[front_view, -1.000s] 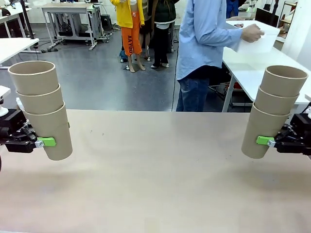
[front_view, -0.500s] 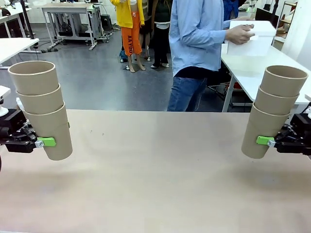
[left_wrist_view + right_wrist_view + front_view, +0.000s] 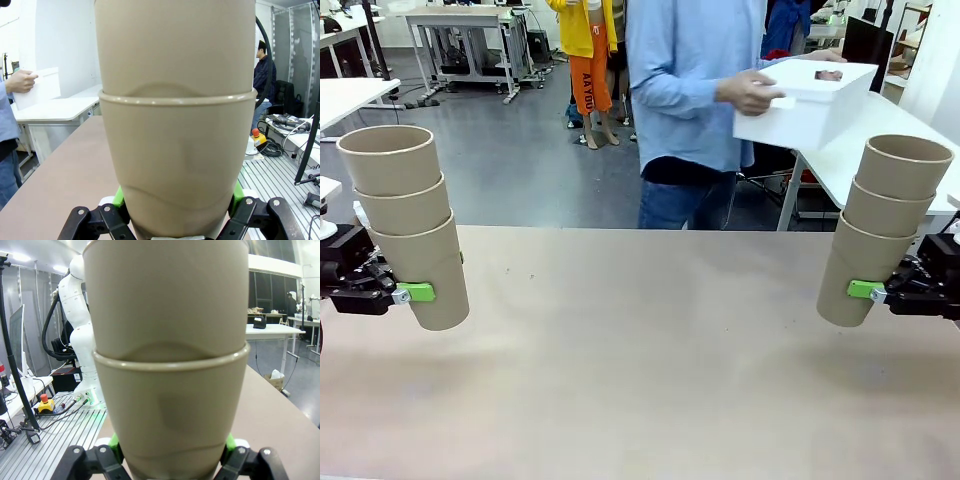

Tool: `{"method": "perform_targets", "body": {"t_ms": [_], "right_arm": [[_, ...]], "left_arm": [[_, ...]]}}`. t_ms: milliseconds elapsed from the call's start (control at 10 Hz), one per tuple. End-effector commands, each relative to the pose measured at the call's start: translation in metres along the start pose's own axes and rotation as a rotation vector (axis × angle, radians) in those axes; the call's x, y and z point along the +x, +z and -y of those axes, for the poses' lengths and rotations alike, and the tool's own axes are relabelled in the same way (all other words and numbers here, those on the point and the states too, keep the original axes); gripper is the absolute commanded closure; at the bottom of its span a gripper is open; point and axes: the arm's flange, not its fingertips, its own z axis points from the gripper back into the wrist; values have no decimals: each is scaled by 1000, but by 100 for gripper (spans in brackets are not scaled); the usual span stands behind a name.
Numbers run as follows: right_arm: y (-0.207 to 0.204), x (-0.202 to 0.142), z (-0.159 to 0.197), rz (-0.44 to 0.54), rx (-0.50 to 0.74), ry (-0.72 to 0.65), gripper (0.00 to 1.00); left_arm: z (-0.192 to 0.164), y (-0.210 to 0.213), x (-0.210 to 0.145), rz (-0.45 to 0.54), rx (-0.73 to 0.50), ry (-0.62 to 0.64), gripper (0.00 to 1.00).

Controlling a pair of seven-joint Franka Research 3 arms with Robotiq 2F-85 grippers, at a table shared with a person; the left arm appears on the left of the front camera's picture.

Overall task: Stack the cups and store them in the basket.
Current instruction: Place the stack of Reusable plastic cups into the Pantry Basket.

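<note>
A stack of three brown paper cups (image 3: 408, 225) hangs tilted above the table's left edge, its lowest cup pinched by my left gripper (image 3: 412, 292), which is shut on it. The left wrist view has that stack (image 3: 175, 125) close up between green pads (image 3: 118, 197). At the right edge my right gripper (image 3: 868, 291) is shut on the lowest cup of a second three-cup stack (image 3: 882, 232), seen close up as cups (image 3: 167, 370) in the right wrist view. Beyond the table a person (image 3: 690, 90) carries the white basket (image 3: 805, 105) in both hands, and the basket (image 3: 42, 87) also shows far off.
The tan table (image 3: 640, 380) stretches bare between the two stacks. A white side table (image 3: 850, 140) stands behind at the right, and other white tables (image 3: 350, 95) stand at the back left.
The person has turned and stepped left, bringing the white basket off the side table toward the shared table. Both arms and their cup stacks have stayed still.
</note>
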Motion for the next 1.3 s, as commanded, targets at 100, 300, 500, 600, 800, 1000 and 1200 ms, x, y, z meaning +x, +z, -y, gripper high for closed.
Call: {"method": "perform_targets", "body": {"t_ms": [100,300,500,600,800,1000,1200], "right_arm": [[0,3,0,0,0,7,16],[0,3,0,0,0,7,16],[0,3,0,0,0,7,16],[0,3,0,0,0,7,16],[0,3,0,0,0,7,16],[0,3,0,0,0,7,16],[0,3,0,0,0,7,16]], "left_arm": [[0,-1,3,11,-4,-5,15],[0,-1,3,11,-4,-5,15],[0,-1,3,11,-4,-5,15],[0,-1,3,11,-4,-5,15],[0,-1,3,11,-4,-5,15],[0,-1,3,11,-4,-5,15],[0,-1,3,11,-4,-5,15]]}}
